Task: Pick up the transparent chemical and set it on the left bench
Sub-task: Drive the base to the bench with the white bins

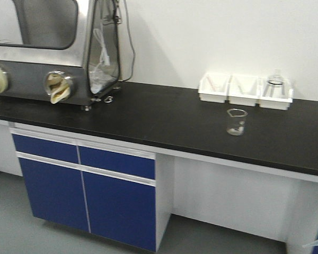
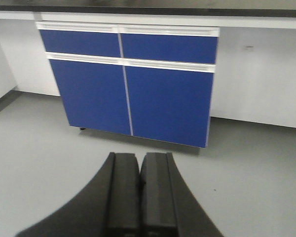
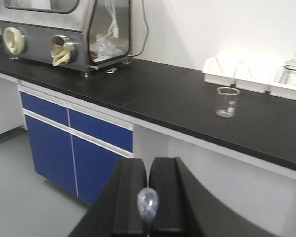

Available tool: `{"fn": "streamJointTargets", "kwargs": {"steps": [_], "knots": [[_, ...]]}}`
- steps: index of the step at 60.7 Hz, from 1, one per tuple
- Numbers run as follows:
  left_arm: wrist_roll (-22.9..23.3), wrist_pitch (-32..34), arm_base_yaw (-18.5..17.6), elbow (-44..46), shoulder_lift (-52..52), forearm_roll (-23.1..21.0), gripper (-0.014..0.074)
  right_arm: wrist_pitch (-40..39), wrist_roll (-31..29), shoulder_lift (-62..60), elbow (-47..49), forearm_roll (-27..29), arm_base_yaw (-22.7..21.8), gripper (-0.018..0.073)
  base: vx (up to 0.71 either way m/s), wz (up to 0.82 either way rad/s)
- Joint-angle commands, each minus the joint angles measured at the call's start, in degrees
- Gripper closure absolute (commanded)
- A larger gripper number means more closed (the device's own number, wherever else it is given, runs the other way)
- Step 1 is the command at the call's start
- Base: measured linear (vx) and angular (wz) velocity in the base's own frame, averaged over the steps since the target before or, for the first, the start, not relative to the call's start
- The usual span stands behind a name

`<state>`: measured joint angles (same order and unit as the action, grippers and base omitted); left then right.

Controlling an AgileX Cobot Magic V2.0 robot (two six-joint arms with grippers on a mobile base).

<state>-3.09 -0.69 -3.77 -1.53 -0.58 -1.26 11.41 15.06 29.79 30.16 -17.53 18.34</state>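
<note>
The transparent chemical [image 1: 237, 121] is in my right gripper. A small clear glass beaker stands upright on the left bench [image 1: 164, 116], a wide black benchtop against a white wall, just in front of the white bins. The right wrist view shows the beaker [image 3: 227, 102] far ahead and above my right gripper [image 3: 149, 160], on the benchtop [image 3: 172, 98]. That gripper is shut on the chemical, a small clear bulb-shaped thing showing at the seam of its pads. My left gripper [image 2: 139, 158] is shut on nothing and points roughly level toward the blue cabinet. Neither gripper touches the beaker.
Three white bins [image 1: 245, 90] line the wall behind the beaker; the right one holds glassware [image 1: 275, 84]. A steel glovebox [image 1: 53, 53] stands on the bench's left end. Blue cabinet doors [image 2: 133, 84] sit under the bench, with grey floor in front.
</note>
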Motion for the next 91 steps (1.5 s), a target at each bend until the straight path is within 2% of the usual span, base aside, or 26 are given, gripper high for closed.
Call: {"fn": "streamJointTargets", "kwargs": {"steps": [1, 49, 91], "knots": [[0.45, 4.49, -0.10, -0.93, -1.10, -0.04, 0.0600, -4.59, -0.23, 0.14, 1.82, -0.37, 0.03, 0.0564, 0.26, 0.37], [0.45, 4.49, -0.10, -0.93, -1.10, -0.04, 0.0600, -4.53, -0.23, 0.21, 1.82, -0.37, 0.03, 0.0564, 0.36, 0.21], [0.45, 4.49, -0.10, -0.93, -1.10, -0.04, 0.0600, -4.34, -0.23, 0.33, 1.82, -0.37, 0.03, 0.0564, 0.38, -0.45]]}}
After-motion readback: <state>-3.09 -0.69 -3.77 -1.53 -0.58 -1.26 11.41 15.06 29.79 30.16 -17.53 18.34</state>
